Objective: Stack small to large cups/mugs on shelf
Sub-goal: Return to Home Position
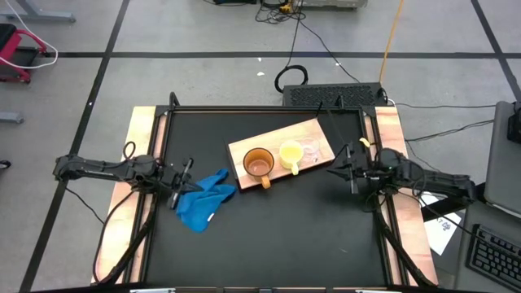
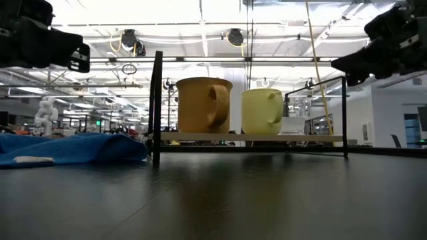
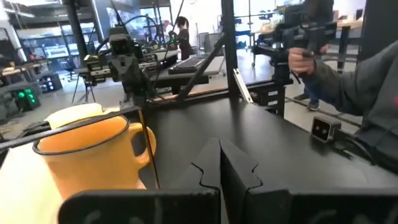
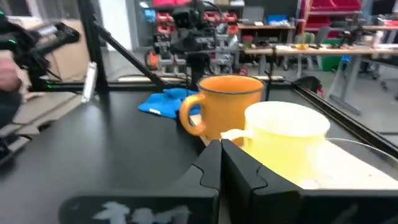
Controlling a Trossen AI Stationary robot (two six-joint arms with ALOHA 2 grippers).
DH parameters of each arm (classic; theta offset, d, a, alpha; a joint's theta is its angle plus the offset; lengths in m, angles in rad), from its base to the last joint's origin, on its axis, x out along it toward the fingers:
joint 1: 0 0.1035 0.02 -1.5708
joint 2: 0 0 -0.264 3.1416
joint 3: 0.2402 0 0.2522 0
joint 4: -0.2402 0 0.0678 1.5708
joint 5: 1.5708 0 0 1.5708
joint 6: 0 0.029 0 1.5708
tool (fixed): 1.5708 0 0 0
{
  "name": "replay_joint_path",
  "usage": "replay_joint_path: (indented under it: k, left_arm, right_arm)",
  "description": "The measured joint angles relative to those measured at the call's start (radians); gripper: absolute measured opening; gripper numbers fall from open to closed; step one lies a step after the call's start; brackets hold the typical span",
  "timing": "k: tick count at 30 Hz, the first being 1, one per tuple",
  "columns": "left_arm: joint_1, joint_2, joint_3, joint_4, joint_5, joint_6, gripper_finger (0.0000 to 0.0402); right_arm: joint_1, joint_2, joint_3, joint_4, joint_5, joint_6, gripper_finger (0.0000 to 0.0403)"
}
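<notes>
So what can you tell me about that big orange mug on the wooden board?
The orange-brown mug is round, opaque and smooth, ceramic by its look, with one loop handle. It stands upright, mouth up, apparently empty, on the light-wood board, at the row's end nearest the blue cloth. The smaller yellow mug stands beside it, a narrow gap between them. Its handle points toward the board's near edge. Nothing grips it.

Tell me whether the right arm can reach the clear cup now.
Probably yes. The clear cup stands at the board's end nearest the right gripper, with nothing standing between them; the yellow mug is on its far side. The gripper is shut and would have to open.
</notes>
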Motion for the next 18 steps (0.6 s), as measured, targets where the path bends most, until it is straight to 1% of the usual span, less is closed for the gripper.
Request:
replay_joint_path:
  k: [4, 10, 14, 18]
  left_arm:
    - [0.0, 0.0, 0.0, -0.043, -0.023, -0.024, 0.0]
    - [0.0, 0.001, 0.0, -0.085, -0.03, -0.046, 0.0]
    - [0.0, 0.001, 0.0, -0.112, -0.127, -0.101, 0.0]
    - [0.0, 0.001, 0.0, -0.119, -0.227, -0.122, 0.0]
  right_arm:
    - [0.0, -0.001, -0.05, 0.11, -0.036, 0.005, 0.0]
    - [0.0, 0.0, -0.076, 0.117, -0.036, 0.003, 0.0]
    - [0.0, 0.0, -0.087, 0.117, -0.036, -0.005, 0.0]
    - [0.0, 0.0, -0.092, 0.114, -0.036, -0.006, 0.0]
